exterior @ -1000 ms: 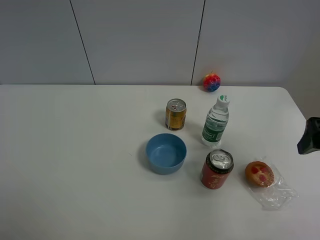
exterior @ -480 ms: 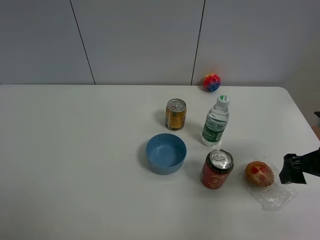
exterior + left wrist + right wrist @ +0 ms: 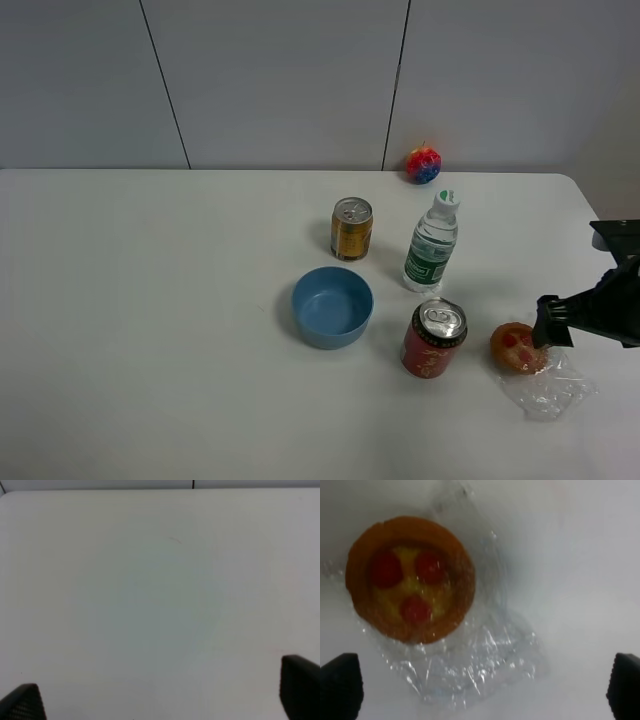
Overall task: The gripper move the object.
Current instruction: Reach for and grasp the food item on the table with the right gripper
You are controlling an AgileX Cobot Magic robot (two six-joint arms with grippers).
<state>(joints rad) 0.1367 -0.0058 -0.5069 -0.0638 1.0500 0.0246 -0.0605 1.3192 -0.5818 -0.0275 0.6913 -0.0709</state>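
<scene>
The orange-brown bun with red spots (image 3: pixel 517 346) lies in a crinkly clear wrapper (image 3: pixel 550 388) on the white table, right of the red can (image 3: pixel 433 338). My right gripper (image 3: pixel 549 322) reaches in from the right edge and hovers just above the bun's right side. In the right wrist view the bun (image 3: pixel 410 579) sits ahead of the fingertips (image 3: pixel 340 692), which stand far apart, open and empty. My left gripper (image 3: pixel 160 700) is open over bare table; it does not show in the exterior high view.
A blue bowl (image 3: pixel 332 306) stands left of the red can. A gold can (image 3: pixel 351 228) and a water bottle (image 3: pixel 431 243) stand behind them. A red-and-blue ball (image 3: pixel 423 164) rests against the back wall. The table's right edge (image 3: pixel 600 225) is near my right arm.
My right gripper has come in from the right edge, dropped lower and moved left to just above the bun. The bun and the other objects have not moved.
</scene>
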